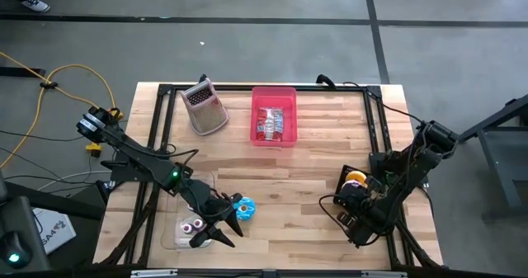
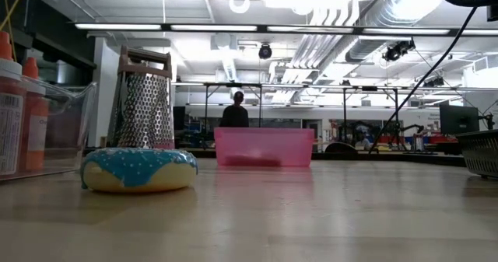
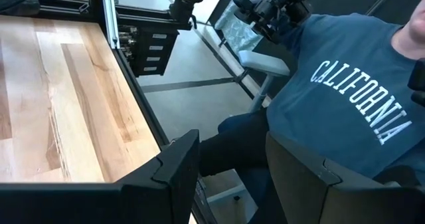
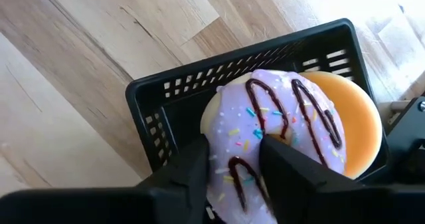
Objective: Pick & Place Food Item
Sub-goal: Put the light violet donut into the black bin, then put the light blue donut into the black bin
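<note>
— Three containers are on your table (image 1: pixel 313 179), operator. Which do you want first?

— The black one by the right arm.

— Your black basket (image 4: pixel 199 84) sits at the table's right side, about midway between front and back. In it lies a lilac-iced doughnut (image 4: pixel 272 137) with dark chocolate stripes and coloured sprinkles, resting on or against an orange round item (image 4: pixel 352 124); I cannot tell what that is. Your right gripper (image 4: pixel 232 161) points steeply down into the basket, its two fingers parted a little with the doughnut's iced edge between them. Whether they press on it or stand just clear, I cannot tell.

— And the others?

— Your pink bin (image 1: pixel 274 115) stands at the far middle of the table and holds red-and-white packets (image 1: pixel 270 123). Beside it, to the left, a metal grater (image 1: pixel 204 106) stands on the wood. Near the front left you have a clear plastic tub (image 1: pixel 191 220) with small dark-and-white pieces (image 1: pixel 193 225) inside; the low view shows red-capped bottles (image 2: pixel 15 106) behind clear plastic at that side.

— The left arm?

— Your left gripper (image 1: pixel 216 228) hangs above the tub's near corner, fingers well apart and holding nothing. Just beside it, a blue-iced doughnut (image 1: pixel 243 208) lies on the bare wood, outside every container. A person in a blue printed shirt (image 3: pixel 345 104) sits beyond the table.
</note>
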Action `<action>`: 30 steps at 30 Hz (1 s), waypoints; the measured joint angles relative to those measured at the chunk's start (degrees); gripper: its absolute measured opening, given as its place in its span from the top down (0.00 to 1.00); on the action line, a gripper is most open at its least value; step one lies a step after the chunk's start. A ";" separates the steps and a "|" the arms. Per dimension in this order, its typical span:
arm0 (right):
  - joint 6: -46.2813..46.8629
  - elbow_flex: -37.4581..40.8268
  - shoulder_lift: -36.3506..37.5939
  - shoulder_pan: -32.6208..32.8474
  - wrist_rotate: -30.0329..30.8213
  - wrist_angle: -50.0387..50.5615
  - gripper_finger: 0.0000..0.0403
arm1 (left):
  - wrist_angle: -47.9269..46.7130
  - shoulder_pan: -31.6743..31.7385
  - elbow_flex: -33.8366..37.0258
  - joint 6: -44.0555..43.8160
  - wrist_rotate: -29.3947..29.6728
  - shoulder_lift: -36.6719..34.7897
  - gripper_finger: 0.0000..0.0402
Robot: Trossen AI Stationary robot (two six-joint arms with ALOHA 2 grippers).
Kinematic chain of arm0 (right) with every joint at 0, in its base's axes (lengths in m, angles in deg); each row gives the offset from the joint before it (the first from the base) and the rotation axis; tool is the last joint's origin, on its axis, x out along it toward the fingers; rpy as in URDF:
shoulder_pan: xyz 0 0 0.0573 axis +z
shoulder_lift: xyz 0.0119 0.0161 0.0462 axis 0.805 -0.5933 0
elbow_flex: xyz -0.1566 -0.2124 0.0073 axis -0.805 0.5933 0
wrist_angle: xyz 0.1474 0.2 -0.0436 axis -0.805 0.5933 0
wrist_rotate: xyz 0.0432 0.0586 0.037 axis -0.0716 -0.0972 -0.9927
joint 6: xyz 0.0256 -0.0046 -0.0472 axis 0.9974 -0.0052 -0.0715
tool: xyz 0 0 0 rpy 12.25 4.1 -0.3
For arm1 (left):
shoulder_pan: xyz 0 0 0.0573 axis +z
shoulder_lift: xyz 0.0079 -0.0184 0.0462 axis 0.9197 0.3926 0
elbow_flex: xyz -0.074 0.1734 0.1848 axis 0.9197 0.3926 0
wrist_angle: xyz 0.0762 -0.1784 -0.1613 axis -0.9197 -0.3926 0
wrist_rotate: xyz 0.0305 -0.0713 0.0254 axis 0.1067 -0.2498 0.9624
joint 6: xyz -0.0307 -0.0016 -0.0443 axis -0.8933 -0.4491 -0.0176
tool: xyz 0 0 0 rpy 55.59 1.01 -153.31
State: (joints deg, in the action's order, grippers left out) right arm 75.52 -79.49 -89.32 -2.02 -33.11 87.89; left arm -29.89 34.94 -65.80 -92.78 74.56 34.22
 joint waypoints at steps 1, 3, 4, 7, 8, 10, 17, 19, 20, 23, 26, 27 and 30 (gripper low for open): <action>0.07 0.00 0.00 0.00 0.00 0.00 0.68 | -0.01 0.00 0.00 0.00 0.02 0.00 0.58; 0.07 0.00 0.00 0.00 -0.01 0.00 0.62 | -0.03 0.00 0.00 0.00 0.00 0.00 0.58; 0.07 0.00 0.00 0.00 0.00 -0.01 0.60 | -0.03 0.00 0.00 0.00 0.00 0.00 0.58; 0.07 0.00 0.00 0.00 0.00 -0.05 0.53 | -0.04 0.00 0.00 0.00 0.00 0.00 0.58; 0.07 0.00 0.00 0.00 0.00 -0.10 0.52 | -0.04 0.00 0.00 0.00 0.00 0.00 0.58; 0.05 0.00 0.00 0.00 0.00 -0.22 0.49 | -0.05 0.00 0.00 0.00 0.00 0.00 0.58; -0.43 -0.04 0.04 0.00 -0.09 -0.20 0.47 | -0.05 0.00 0.00 0.00 0.00 0.00 0.58; -0.61 -0.44 0.04 0.00 0.00 0.06 0.47 | -0.05 0.00 0.00 0.00 0.00 0.00 0.58; -0.67 -0.78 0.04 0.00 0.28 0.25 0.46 | -0.05 0.00 0.00 0.00 0.00 0.00 0.58; -1.58 -2.12 0.04 -0.44 1.86 0.72 0.46 | -0.07 0.00 0.00 0.00 0.00 0.00 0.58; -4.17 -3.70 0.04 -1.73 3.51 0.63 0.46 | -0.05 0.00 0.00 0.00 0.00 0.00 0.58; -5.35 -4.28 0.04 -2.24 4.11 0.59 0.46 | -0.05 0.00 0.00 0.00 0.00 0.00 0.58; -10.43 -5.95 0.04 -4.42 5.10 -0.60 0.47 | -0.07 0.00 0.00 0.00 0.00 0.00 0.58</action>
State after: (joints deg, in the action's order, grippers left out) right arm 65.09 -85.43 -89.28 -6.43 -28.01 87.29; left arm -29.97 34.94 -65.80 -92.78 74.56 34.22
